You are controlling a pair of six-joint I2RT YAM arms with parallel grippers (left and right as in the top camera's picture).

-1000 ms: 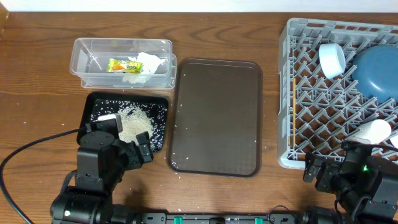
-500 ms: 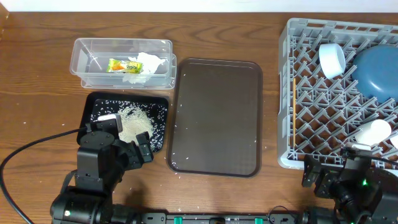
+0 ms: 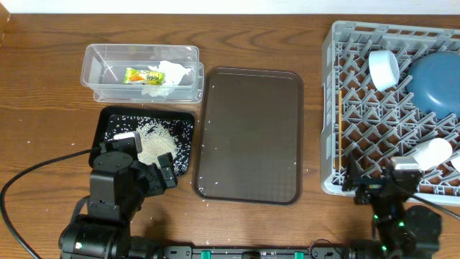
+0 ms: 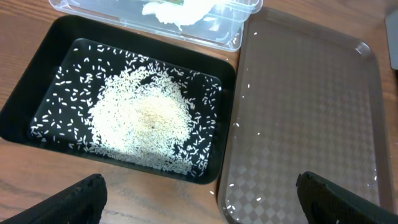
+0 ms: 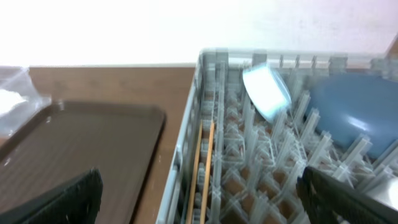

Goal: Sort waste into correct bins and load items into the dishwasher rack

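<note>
Left pincer point(image 4: 199, 199) and right pincer point(image 5: 200, 199) agape, empty; chopsticks point(image 5: 201, 165) lengthwise along left wall of dishwasher rack point(image 3: 328, 108)

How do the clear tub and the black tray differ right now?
The clear tub is see-through with taller walls; the black tray is opaque and shallow. The clear tub holds the snack wrapper and white tissue; the black tray holds rice grains. The clear tub lies farther from the arms than the black tray. Both are rectangular, left of the brown serving tray.
</note>
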